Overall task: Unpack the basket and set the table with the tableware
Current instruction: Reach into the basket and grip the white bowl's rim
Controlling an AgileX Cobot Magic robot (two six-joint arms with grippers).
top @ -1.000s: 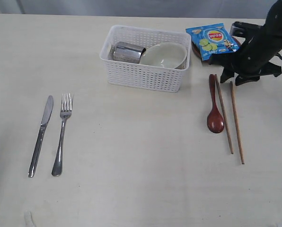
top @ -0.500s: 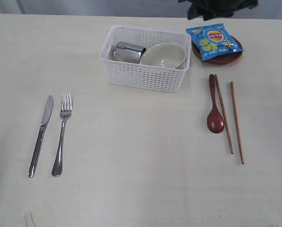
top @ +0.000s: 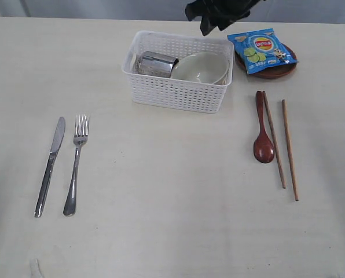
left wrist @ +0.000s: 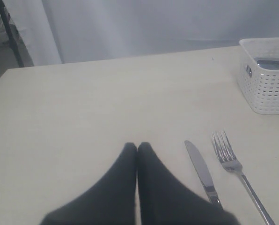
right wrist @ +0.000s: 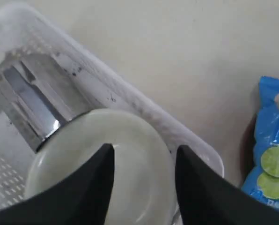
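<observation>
The white perforated basket point(top: 175, 92) stands at the table's far middle and holds the steel cup point(top: 155, 63) on its side and the off-white bowl point(top: 200, 68). My right gripper point(right wrist: 145, 150) hangs open above the bowl point(right wrist: 135, 154), its dark body point(top: 216, 13) at the top edge of the exterior view. Knife point(top: 50, 165) and fork point(top: 76, 164) lie side by side at the left. Wooden spoon point(top: 263, 128) and two chopsticks point(top: 281, 142) lie at the right. My left gripper point(left wrist: 137, 147) is shut and empty above the table point(left wrist: 74, 108), beside the knife point(left wrist: 200, 171).
A blue snack bag point(top: 260, 49) lies on the small brown plate point(top: 279, 70) right of the basket. The fork point(left wrist: 235, 166) and a basket corner point(left wrist: 266, 77) show in the left wrist view. The cup point(right wrist: 34, 105) and bag point(right wrist: 270, 150) show in the right wrist view.
My right arm has swung from beside the plate at the far right, up and leftward, to above the basket's bowl. Nothing on the table has moved.
</observation>
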